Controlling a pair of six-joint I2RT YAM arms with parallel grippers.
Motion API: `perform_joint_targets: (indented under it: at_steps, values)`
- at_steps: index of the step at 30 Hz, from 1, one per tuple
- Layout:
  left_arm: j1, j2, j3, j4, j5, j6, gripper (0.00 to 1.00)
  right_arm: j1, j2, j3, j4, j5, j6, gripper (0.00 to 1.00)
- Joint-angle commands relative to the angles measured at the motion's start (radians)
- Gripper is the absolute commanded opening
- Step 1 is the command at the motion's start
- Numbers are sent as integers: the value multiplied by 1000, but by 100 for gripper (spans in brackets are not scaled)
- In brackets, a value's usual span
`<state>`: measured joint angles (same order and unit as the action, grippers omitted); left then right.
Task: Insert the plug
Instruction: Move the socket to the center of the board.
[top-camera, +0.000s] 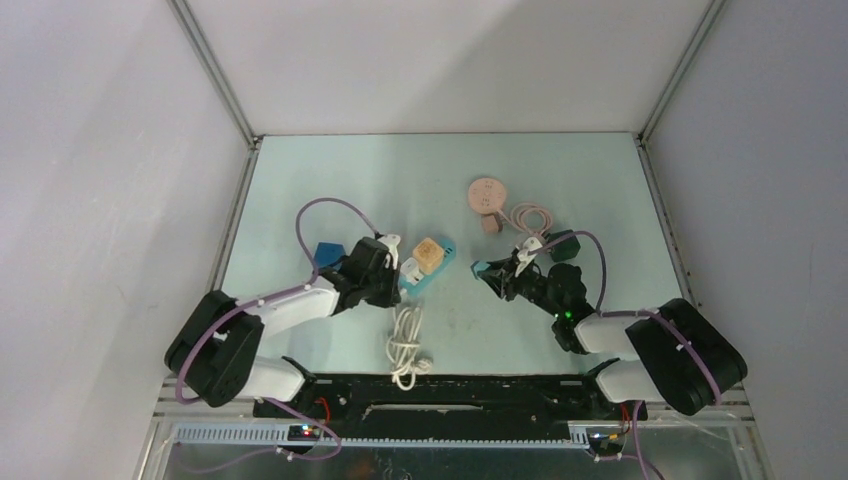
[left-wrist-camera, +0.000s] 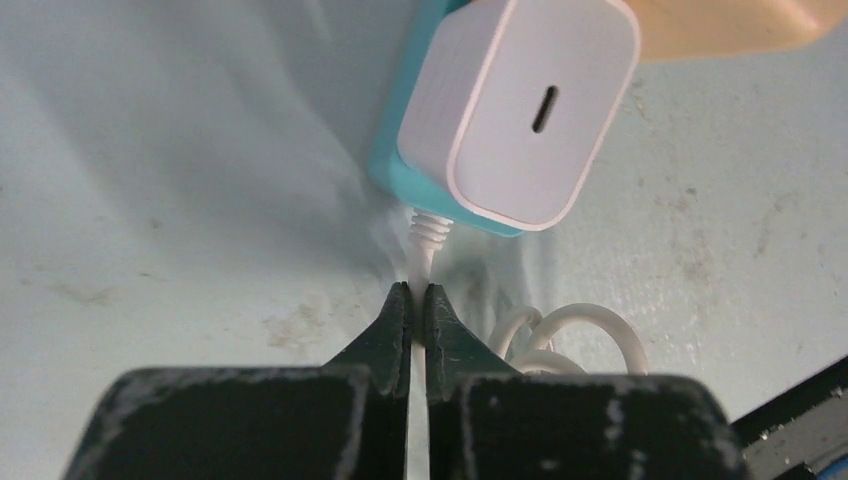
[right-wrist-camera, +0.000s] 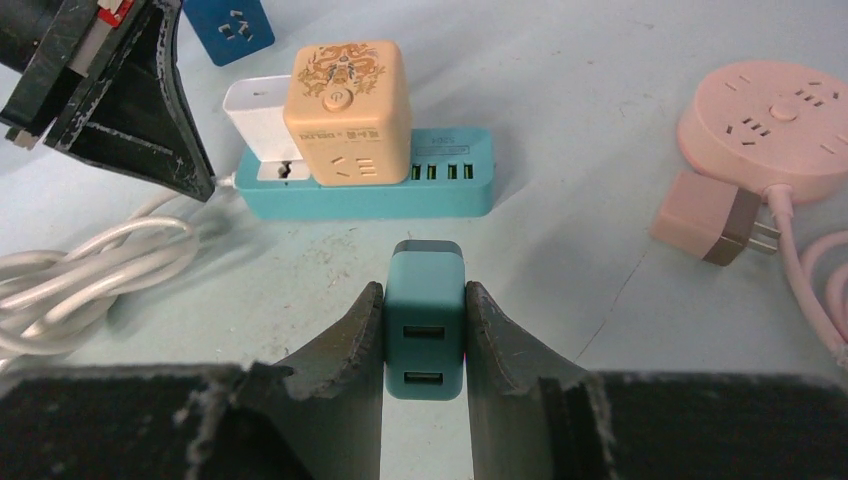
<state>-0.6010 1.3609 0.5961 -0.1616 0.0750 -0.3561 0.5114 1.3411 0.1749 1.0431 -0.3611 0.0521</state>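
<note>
The plug (right-wrist-camera: 425, 325) is a small teal adapter with two USB ports, and my right gripper (right-wrist-camera: 423, 290) is shut on its sides well above the table, its front end pointing at the teal power strip (right-wrist-camera: 400, 198). A beige cube (right-wrist-camera: 345, 115) and a white charger (right-wrist-camera: 255, 115) sit plugged into that strip. My left gripper (left-wrist-camera: 418, 295) is shut on the strip's white cable (left-wrist-camera: 424, 250), right where it leaves the strip (left-wrist-camera: 400, 120). In the top view the right gripper (top-camera: 490, 272) and left gripper (top-camera: 405, 285) flank the strip (top-camera: 445, 265).
The cable's white coil (top-camera: 405, 345) lies near the arm bases. A pink round socket (right-wrist-camera: 775, 125) with its pink plug (right-wrist-camera: 710, 215) and cord lies to the right. A blue cube (top-camera: 327, 254) sits left of the strip, and a dark green block (top-camera: 563, 246) right of my right gripper.
</note>
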Motion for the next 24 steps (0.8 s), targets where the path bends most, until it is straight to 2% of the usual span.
perform_joint_targets:
  at_steps: [1,4,8,10,12,19,24]
  values:
    - [-54,-44,-16,47,53,-2,2,14,29,36,106,14,4,0]
    - [-74,-35,-16,63,50,-15,9,20,51,34,136,2,6,0]
    - [-77,-66,-19,63,22,-18,47,23,80,27,190,-31,-5,0]
    - [-76,-117,-22,45,-3,-7,59,24,96,22,218,-43,-8,0]
    - [-70,-179,-25,30,-13,10,67,29,114,19,247,-49,-10,0]
    - [18,-327,-11,10,58,37,76,52,246,21,417,-36,-5,0]
    - [111,-304,44,51,198,28,81,89,330,55,459,-1,-18,0]
